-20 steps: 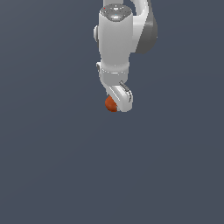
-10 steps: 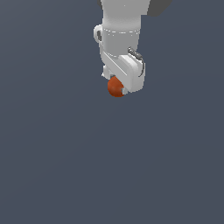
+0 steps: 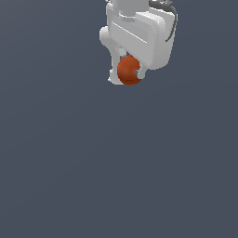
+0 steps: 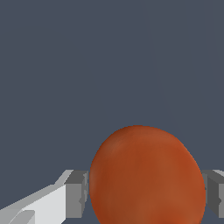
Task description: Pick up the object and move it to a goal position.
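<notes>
The object, a smooth reddish-orange ball [image 3: 128,70], hangs under the white arm near the top of the exterior view. My gripper [image 3: 127,75] is shut on it, one white finger on either side. In the wrist view the ball [image 4: 146,177] fills the space between the two grey pads [image 4: 76,194], which press against its sides. The ball's lower part is cut off by the wrist view's edge.
A plain dark grey-blue surface [image 3: 116,176] fills the exterior view around and below the arm. The white wrist housing [image 3: 144,35] sits directly above the ball.
The arm, with the ball held in the gripper, has grown larger in the exterior view and shifted slightly toward its right. The grip on the ball stays the same.
</notes>
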Tool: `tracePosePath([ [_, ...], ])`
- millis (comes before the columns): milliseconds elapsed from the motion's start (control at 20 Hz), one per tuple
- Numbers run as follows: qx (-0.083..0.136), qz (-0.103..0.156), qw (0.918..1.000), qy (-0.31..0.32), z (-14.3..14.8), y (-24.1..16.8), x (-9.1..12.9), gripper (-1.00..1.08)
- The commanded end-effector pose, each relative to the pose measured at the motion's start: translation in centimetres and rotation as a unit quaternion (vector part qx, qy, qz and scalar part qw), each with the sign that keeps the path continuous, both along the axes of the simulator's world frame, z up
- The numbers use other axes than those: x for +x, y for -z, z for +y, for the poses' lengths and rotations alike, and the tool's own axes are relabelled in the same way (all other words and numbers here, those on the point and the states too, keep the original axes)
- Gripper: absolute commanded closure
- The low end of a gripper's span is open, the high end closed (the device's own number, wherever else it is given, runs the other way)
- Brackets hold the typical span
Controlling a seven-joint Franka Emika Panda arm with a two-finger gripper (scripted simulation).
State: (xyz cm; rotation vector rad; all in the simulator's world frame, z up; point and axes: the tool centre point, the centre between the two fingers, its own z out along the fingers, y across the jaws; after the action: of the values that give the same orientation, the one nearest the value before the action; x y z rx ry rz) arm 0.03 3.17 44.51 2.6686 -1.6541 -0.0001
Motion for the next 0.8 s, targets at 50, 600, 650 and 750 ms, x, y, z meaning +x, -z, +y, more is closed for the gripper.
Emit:
tracePosePath([
  [50,0.0,-0.001,1.0,0.0,0.3,-2.3,0.4,1.08],
  [600,0.001,-0.001,1.0,-0.001,0.8,-6.1,1.2,1.08],
  [650,0.001,-0.001,1.0,-0.001,0.8,-6.3,1.3,1.08],
  [750,0.001,-0.001,1.0,-0.001,0.9,-6.5,1.3,1.08],
])
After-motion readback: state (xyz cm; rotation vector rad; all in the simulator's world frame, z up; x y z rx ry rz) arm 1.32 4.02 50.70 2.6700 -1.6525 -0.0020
